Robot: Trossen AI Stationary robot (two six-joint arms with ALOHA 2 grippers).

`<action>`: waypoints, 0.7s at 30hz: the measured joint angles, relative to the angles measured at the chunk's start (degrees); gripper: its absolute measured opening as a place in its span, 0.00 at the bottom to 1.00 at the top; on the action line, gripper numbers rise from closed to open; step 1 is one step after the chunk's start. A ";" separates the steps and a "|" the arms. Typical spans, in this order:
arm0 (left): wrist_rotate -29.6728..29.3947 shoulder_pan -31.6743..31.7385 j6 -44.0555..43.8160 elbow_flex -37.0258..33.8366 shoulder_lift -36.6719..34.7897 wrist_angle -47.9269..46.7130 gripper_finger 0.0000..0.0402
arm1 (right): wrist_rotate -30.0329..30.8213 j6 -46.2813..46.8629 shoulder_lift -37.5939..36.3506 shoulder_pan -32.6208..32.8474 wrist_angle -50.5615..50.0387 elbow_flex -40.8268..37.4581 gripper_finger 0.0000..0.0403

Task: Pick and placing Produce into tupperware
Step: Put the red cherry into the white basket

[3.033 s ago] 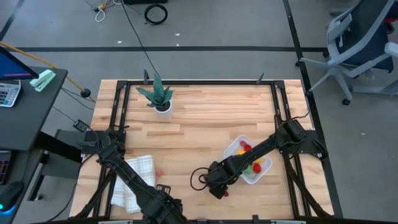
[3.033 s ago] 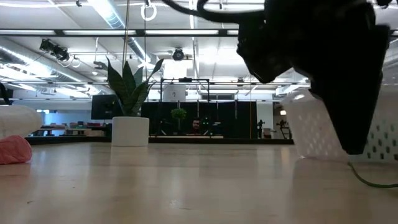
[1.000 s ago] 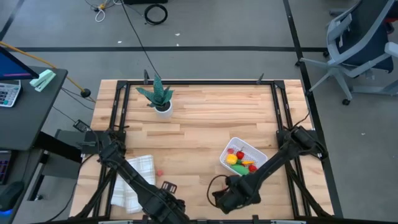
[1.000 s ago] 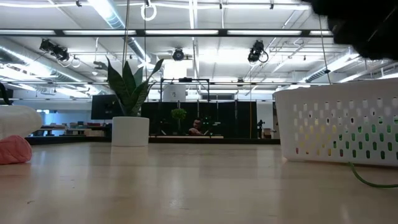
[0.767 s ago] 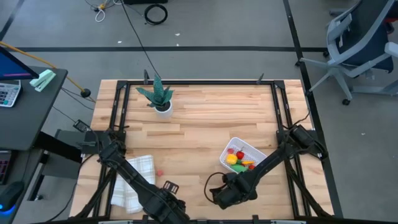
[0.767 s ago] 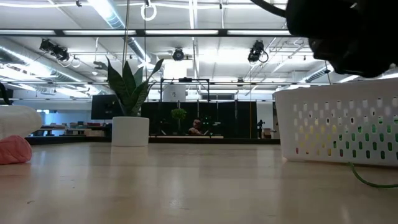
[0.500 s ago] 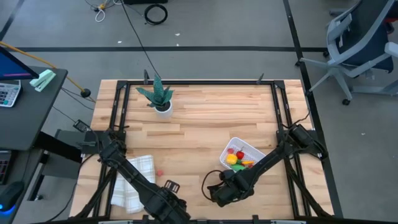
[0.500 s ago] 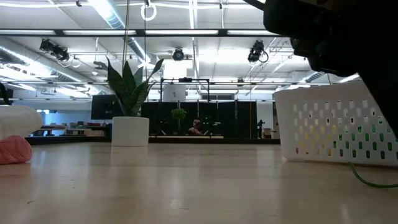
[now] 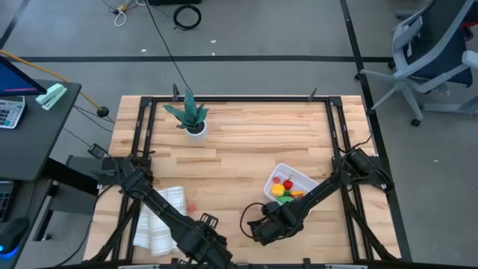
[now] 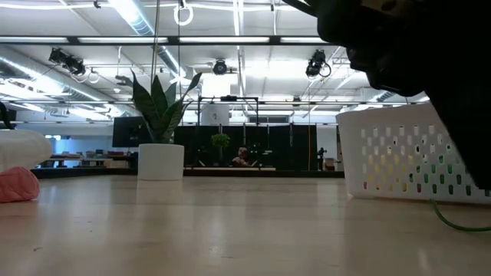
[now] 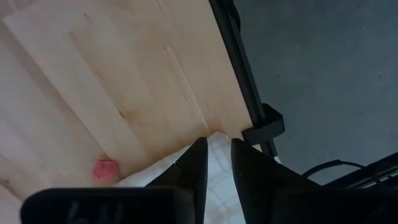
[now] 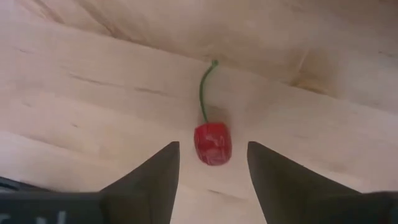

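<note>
While the right fingers (image 12: 211, 171) stand wide over a cherry (image 12: 212, 142), left fingers (image 11: 214, 163) stay narrow.

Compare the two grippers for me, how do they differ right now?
The right gripper has its fingers spread wide, while the left gripper has only a narrow gap between its fingers. The right gripper frames a red cherry with a green stem on the bare wood; the left gripper is over the checked cloth, with nothing between its fingers. Both hold nothing and sit near the table's front edge.
</note>
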 joint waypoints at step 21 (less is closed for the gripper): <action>-1.11 1.10 0.42 -0.01 0.00 0.00 0.20 | -0.96 -2.34 0.00 -0.23 3.21 -2.23 0.33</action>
